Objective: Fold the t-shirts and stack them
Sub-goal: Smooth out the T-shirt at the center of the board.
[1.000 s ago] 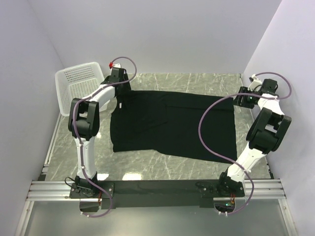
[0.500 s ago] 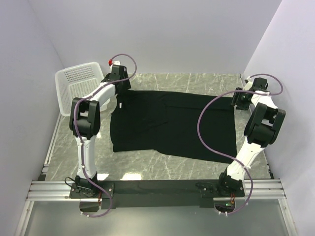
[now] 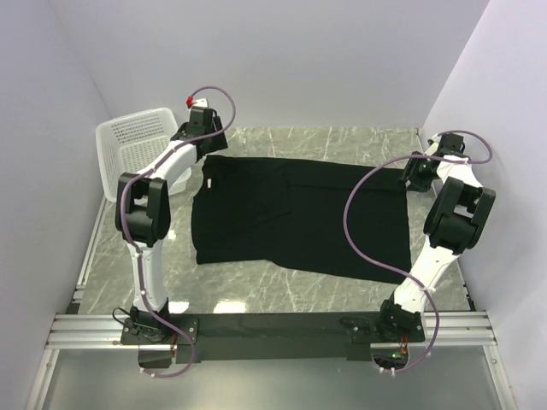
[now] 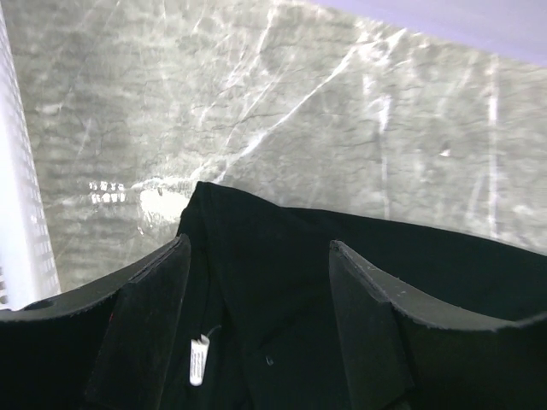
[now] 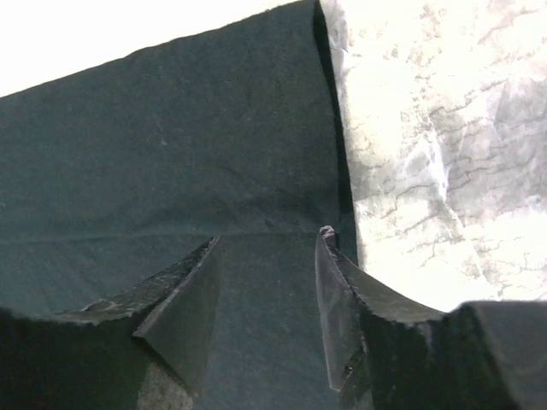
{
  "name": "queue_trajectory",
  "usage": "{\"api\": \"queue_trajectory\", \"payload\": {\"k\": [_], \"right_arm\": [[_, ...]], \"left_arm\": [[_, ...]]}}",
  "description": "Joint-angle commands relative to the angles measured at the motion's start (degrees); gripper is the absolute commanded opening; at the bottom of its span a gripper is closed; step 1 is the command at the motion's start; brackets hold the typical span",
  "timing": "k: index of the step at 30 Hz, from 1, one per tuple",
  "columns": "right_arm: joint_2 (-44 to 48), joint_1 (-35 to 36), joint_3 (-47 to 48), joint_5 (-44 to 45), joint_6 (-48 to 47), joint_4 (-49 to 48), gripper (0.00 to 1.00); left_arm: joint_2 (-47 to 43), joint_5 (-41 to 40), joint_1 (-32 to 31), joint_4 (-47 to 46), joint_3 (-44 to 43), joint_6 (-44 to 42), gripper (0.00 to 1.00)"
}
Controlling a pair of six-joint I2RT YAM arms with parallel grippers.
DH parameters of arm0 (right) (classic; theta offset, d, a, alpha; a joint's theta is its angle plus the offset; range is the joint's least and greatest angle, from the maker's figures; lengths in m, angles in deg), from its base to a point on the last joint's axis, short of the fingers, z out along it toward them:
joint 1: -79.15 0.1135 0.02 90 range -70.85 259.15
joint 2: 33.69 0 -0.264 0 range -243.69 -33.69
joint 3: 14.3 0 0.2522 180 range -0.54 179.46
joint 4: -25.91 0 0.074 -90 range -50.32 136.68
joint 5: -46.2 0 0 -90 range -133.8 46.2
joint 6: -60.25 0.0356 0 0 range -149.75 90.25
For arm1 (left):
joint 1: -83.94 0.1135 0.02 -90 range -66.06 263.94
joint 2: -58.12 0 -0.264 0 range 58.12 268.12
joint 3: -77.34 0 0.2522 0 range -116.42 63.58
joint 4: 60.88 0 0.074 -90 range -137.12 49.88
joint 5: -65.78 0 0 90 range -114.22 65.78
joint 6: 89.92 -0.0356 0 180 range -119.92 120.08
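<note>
The black t-shirt (image 3: 299, 213) lies spread flat in the middle of the grey tabletop (image 3: 256, 286). In the top view the left end effector (image 3: 205, 152) is at the shirt's upper left corner; the right end effector (image 3: 415, 175) is at its upper right corner. In the left wrist view the left end effector (image 4: 256, 256) is wide open and holds nothing; the shirt's corner pokes up between its two fingers. In the right wrist view the right end effector (image 5: 268, 243) is also spread apart, but less, and grips nothing; the shirt's edge runs down the frame just past the finger on the right.

I cannot tell if any finger touches the cloth; the dark fingers block the bottom of both wrist views; the shirt is so black that its sleeves are hard to make out.

The tabletop looks like shiny stone with white cracks; the shirt looks soft and dull, with a thin seam line; the white basket (image 3: 137, 143) in the upper left is full of little holes; a tiny white tag (image 4: 198, 359) sits on the shirt.
</note>
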Motion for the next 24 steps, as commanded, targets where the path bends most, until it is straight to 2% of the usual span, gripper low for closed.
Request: {"api": "queue_trajectory", "payload": {"k": [1,4,14,17,20,24], "right_arm": [[-0.32,-0.22,0.0,1.59,1.5,0.11,0.53],[-1.72,-0.31,1.66,3.87,2.29,0.99,0.52],[-5.24,-0.22,4.21,3.7,2.29,1.08,0.49],[-5.86,-0.22,5.18,3.53,2.47,1.43,0.42],[-5.33,-0.31,4.75,3.61,2.03,1.26,0.28],[-4.72,-0.4,4.65,3.96,1.24,1.96,0.21]], "left_arm": [[-5.3,1.37,0.18,-0.69,1.24,0.07,0.71],[-5.83,1.46,0.18,-1.14,2.38,0.51,0.71],[-6.53,1.11,0.18,-0.87,4.76,0.6,0.71],[-6.53,0.85,0.18,-0.7,4.85,0.42,0.71],[-6.53,0.76,0.18,-0.43,4.58,0.16,0.71],[-6.18,0.76,0.18,-0.35,4.15,-0.02,0.71]]}}
